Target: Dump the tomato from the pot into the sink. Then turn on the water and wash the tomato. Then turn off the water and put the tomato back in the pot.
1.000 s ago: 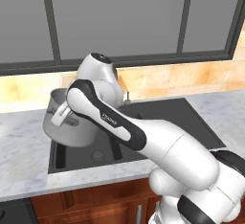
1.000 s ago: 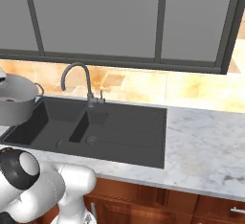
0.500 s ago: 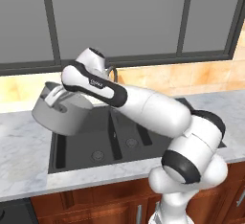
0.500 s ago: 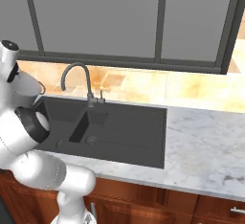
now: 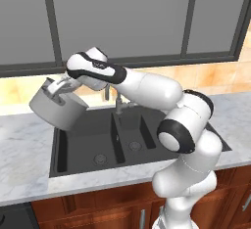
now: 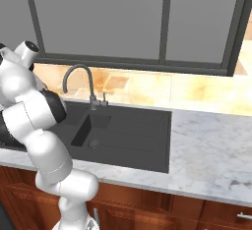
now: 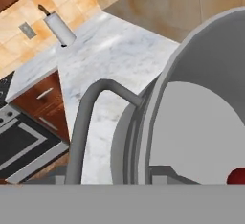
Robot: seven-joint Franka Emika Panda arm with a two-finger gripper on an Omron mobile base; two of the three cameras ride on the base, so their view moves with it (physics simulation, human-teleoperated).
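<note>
While the arm reaches out to the left over the marble counter [image 5: 24,140], the gripper [image 5: 58,90] is spread wide across the rim of the pot [image 5: 55,109], at the loop handle on its near-top side, and holds the pot clear of the counter. In the left base view the pot hangs tilted above the counter's left part, just beside the left edge of the sink [image 5: 88,145], its flat bottom turned toward the lower left and its mouth facing up and to the right.

From the hand view, the pot's grey rim [image 7: 162,98] and loop handle [image 7: 88,117] run up the middle, with the pale inner floor to the right. The tomato [image 7: 237,176] lies inside the pot, a small red shape against the inner wall at the lower right edge.

Further right, the sink's two black basins sit below the arm, each with a round grey drain [image 5: 100,159]. The faucet [image 6: 78,84] stands at the far edge of the sink, its spout curving toward the left in the right base view. Marble counter continues to the right of the sink.
</note>
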